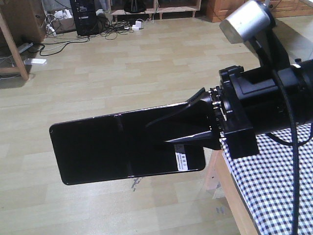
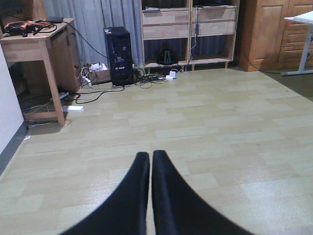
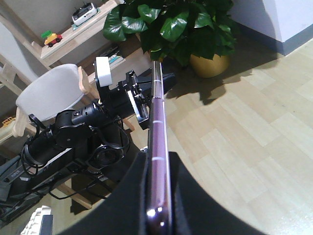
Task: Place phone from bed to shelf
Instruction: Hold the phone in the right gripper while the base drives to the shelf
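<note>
Right jaws: my right gripper (image 1: pixel 157 133) is clamped on the phone (image 1: pixel 98 152), with one finger on each face of its right end.
Phone: it is off the bed (image 1: pixel 274 181), held out sideways over the floor (image 2: pixel 220 122), dark face to the front camera.
Hidden: my fingers cover its right end, and the white sticker (image 1: pixel 181 159) shows just below the lower one. From my right wrist I see only its pinkish edge.
Left jaws: my left gripper (image 2: pixel 150 155) is closed, tips nearly touching, nothing between them.
Bed: only a checked corner shows, cut off at the lower right under my right arm.
Open room: bare floor spreads ahead and to the left of the phone.
Far: the shelf (image 2: pixel 168 32) stands at the back wall with its top cut off. A computer tower (image 2: pixel 119 54) and loose cables sit beside it, and a desk (image 2: pixel 34 44) is further left.
</note>
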Robot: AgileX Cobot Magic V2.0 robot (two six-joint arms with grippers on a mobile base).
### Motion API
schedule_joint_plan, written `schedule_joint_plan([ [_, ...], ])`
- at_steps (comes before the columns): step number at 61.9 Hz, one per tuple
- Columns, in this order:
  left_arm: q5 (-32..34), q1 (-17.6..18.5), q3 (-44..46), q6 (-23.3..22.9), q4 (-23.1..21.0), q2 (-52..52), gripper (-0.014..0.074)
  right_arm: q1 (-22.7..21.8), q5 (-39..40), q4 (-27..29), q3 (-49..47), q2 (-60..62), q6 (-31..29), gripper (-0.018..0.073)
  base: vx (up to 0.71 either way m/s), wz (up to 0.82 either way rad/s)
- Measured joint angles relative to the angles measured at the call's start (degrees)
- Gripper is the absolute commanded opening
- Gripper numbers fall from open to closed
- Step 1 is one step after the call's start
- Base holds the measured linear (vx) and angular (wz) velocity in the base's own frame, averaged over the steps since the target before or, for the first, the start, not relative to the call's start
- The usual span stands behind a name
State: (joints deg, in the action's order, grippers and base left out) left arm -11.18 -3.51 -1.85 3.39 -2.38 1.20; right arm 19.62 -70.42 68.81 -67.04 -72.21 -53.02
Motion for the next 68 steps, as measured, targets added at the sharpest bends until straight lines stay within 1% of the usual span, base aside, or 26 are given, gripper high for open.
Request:
schedule_joint_plan([
  [31, 0.0, 0.0, 0.0, 0.0, 0.0, 0.0, 0.0001, 0.0, -0.1, 0.2, 0.0, 0.0, 0.0, -0.0002, 0.23, 0.07],
  [68, 0.0, 0.0, 0.0, 0.0, 0.0, 0.0, 0.0001, 0.0, -0.1, 0.3, 0.0, 0.0, 0.0, -0.0002, 0.35, 0.12],
])
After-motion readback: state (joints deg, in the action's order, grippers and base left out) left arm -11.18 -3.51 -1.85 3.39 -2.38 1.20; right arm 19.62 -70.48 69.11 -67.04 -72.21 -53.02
